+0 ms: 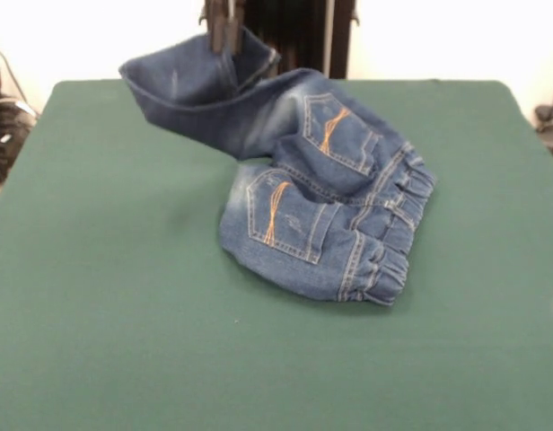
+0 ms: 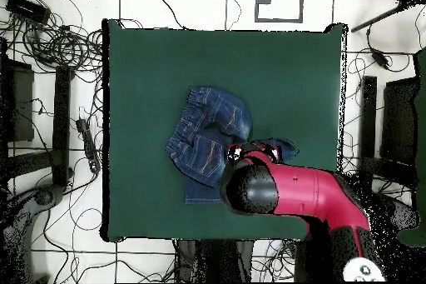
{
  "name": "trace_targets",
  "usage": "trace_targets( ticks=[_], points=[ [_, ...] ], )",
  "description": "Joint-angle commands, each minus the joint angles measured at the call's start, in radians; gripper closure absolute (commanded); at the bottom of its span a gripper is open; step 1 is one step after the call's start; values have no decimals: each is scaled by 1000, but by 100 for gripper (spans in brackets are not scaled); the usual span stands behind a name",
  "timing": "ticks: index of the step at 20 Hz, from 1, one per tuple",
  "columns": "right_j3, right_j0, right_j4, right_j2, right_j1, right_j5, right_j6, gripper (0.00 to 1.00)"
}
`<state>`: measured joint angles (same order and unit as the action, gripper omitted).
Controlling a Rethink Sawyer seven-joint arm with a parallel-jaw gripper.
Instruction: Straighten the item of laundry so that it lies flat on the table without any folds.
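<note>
The dark blue jeans (image 1: 330,197) lie crumpled at the middle of the green table (image 1: 124,314), back side up, with two orange-stitched pockets showing and the elastic waistband to the right. My gripper (image 1: 224,34) is high over the middle part of the table, shut on the end of one leg, which it holds up off the table toward the left. The other leg is folded under. In the overhead view the jeans (image 2: 204,135) sit near the middle of the table (image 2: 141,72), and my red arm (image 2: 291,193) covers the gripper and the lifted leg.
The black pedestal (image 1: 294,27) stands behind the table's far edge. Cables (image 2: 50,39) lie on the floor round the table, and dark equipment (image 1: 3,126) sits off its left side. Wide bare green felt lies on every side of the jeans.
</note>
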<state>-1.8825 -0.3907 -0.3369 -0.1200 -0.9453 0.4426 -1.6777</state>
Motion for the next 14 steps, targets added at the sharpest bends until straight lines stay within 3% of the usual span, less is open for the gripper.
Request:
trace_targets(
  ticks=[1, 8, 14],
  points=[
    [-52, -11, -82, -167, 124, -100, 58, 100],
    [17, -54, -149, -216, 205, -119, 84, 100],
    [3, -58, -165, -224, 180, -96, 47, 100]
  ],
)
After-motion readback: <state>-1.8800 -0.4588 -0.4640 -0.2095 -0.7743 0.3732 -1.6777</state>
